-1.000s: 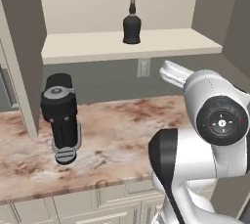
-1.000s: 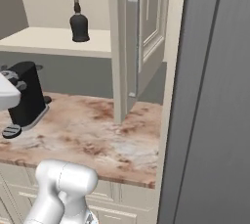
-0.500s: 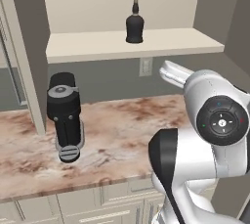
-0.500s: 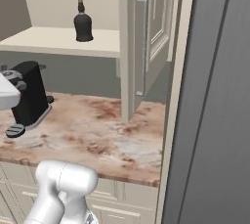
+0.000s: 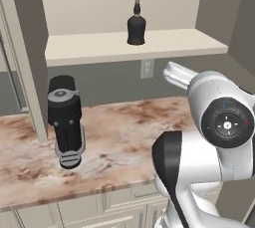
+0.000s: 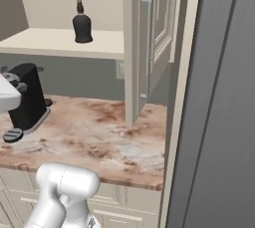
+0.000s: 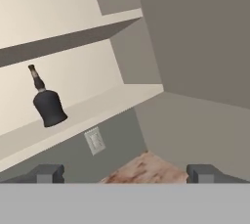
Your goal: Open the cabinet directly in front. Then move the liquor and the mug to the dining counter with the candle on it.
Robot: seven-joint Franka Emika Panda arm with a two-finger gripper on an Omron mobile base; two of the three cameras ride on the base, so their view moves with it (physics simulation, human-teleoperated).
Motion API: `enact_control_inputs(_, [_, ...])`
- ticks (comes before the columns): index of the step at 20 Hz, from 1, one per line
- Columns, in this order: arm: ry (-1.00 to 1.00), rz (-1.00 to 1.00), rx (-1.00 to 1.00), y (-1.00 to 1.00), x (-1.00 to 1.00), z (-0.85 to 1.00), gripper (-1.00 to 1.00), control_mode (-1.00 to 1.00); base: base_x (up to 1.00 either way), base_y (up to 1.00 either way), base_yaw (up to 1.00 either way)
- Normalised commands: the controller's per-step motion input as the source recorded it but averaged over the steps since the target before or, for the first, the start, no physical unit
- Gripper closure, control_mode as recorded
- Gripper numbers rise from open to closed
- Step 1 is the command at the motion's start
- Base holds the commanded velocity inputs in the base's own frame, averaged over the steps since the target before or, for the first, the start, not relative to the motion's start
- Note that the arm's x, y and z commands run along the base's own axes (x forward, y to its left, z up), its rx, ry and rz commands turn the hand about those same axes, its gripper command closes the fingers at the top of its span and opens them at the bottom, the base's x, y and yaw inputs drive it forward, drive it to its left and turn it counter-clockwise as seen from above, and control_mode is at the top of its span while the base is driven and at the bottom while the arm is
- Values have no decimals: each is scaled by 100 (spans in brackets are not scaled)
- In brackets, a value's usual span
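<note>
Below the cabinet [image 6: 149,38] shelf, I am keeping the gripper [image 7: 124,173] fully spread and empty, lining up toward the liquor [image 7: 46,101].

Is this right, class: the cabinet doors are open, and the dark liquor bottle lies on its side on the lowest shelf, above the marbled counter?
Not quite. The liquor bottle stands upright on the shelf, neck up, as the left base view shows. The rest holds: the cabinet door is swung open, and the shelf sits above the marbled counter.
</note>
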Motion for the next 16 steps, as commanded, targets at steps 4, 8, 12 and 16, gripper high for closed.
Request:
enact_control_inputs(4, [4,0,0,1,6,4,-100,-100,23,5,-4])
enact_control_inputs(8, [23,0,1,0,16,54,-100,-100,0,0,0])
enact_control_inputs(12, [11,11,2,0,0,53,-100,-100,0,0,0])
enact_control_inputs(16, [15,21,0,0,0,20,-100,-100,0,0,0])
